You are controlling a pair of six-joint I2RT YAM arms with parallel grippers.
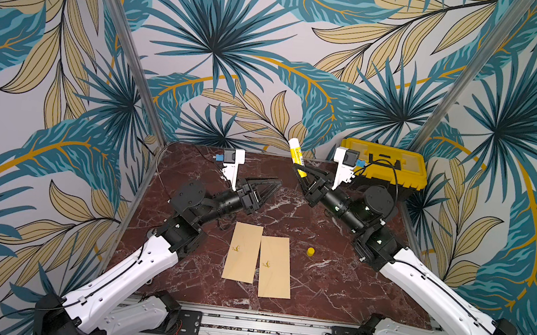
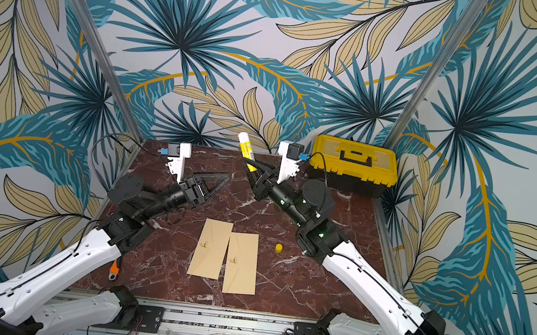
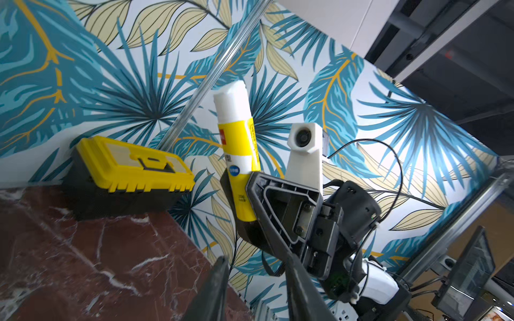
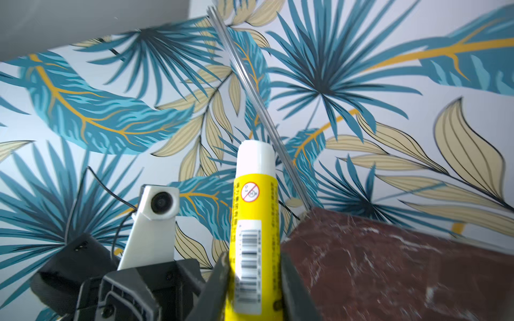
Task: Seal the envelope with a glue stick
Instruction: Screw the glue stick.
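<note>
Two arms reach over the table (image 1: 332,285). The left gripper (image 1: 275,184) has its jaws a little apart and holds nothing. Two tan envelopes lie flat with their long edges meeting: the left envelope (image 1: 243,252) and the right envelope (image 1: 275,267). One glue stick (image 1: 297,156), uncapped and tilted with its white tip up, is clamped at its lower end in the right gripper (image 1: 301,173), above the far part of the table. One yellow cap (image 1: 310,252) stands alone beside the envelopes. One toolbox (image 1: 394,170) sits in the far corner, partly behind the wrist camera (image 1: 345,163).

Both top views overlook the table (image 1: 332,285) — wrist views close, facing the wallpaper (image 3: 111,83).
</note>
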